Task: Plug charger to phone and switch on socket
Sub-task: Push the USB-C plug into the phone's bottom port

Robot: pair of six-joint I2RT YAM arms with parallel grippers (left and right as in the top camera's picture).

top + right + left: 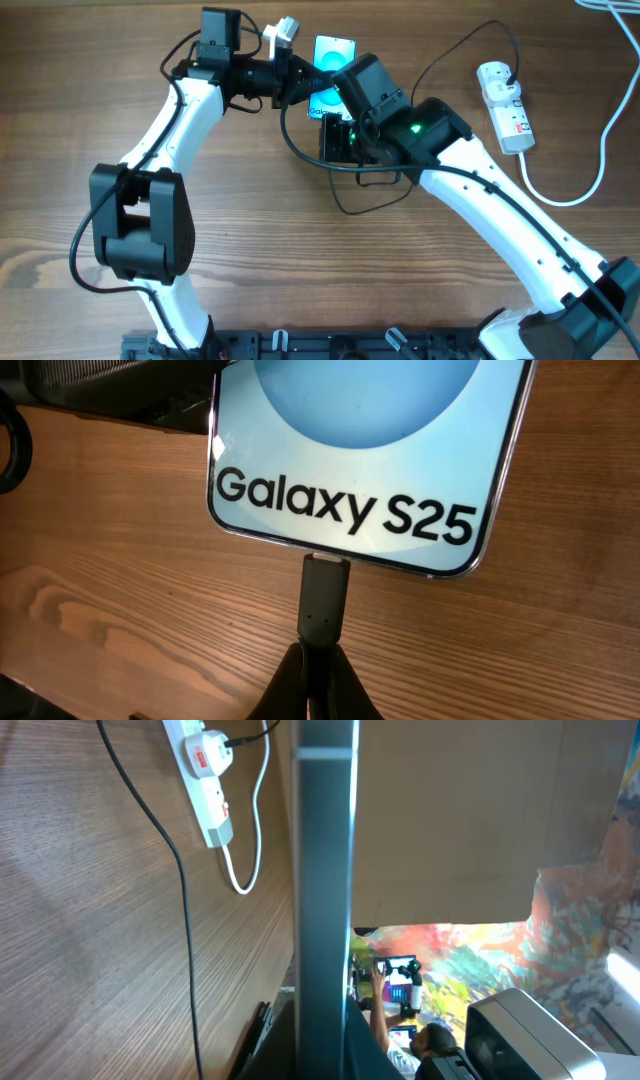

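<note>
At the phone (370,450) port, right pincer (312,665) pinches the charger (324,595) plug; left pincer (303,84) grips the phone; a skewed push could jam it.

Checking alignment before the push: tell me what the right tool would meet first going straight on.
The phone, at its bottom edge: the charger plug in the right tool sits at the port; how deep is unclear.

Phone (335,50) partly under right arm (500,210), seemingly.
</note>
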